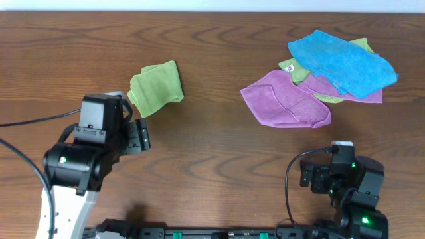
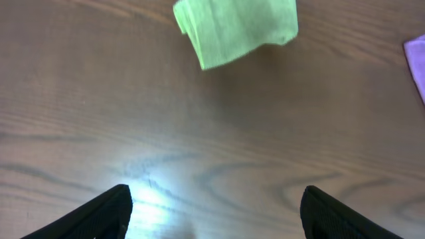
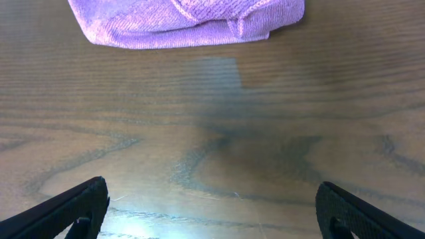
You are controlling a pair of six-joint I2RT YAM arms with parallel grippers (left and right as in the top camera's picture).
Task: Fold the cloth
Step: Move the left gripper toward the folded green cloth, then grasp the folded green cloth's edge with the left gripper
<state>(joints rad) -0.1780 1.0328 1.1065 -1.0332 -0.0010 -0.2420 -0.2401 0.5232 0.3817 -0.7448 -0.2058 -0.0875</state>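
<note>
The cloth (image 1: 157, 87) is lime green and lies folded into a small, thick rectangle on the wooden table, left of centre. In the left wrist view the cloth (image 2: 236, 30) sits at the top edge, well ahead of the fingers. My left gripper (image 1: 137, 131) is just below and left of it, apart from it, open and empty (image 2: 216, 212). Near the front right edge my right gripper (image 1: 319, 174) is open over bare wood (image 3: 212, 212), holding nothing.
A pile of cloths lies at the back right: a purple cloth (image 1: 285, 101), a blue cloth (image 1: 342, 63) on top, and a paler yellow-green cloth with a white label (image 1: 292, 66). The purple cloth's edge (image 3: 186, 23) shows ahead of the right fingers.
</note>
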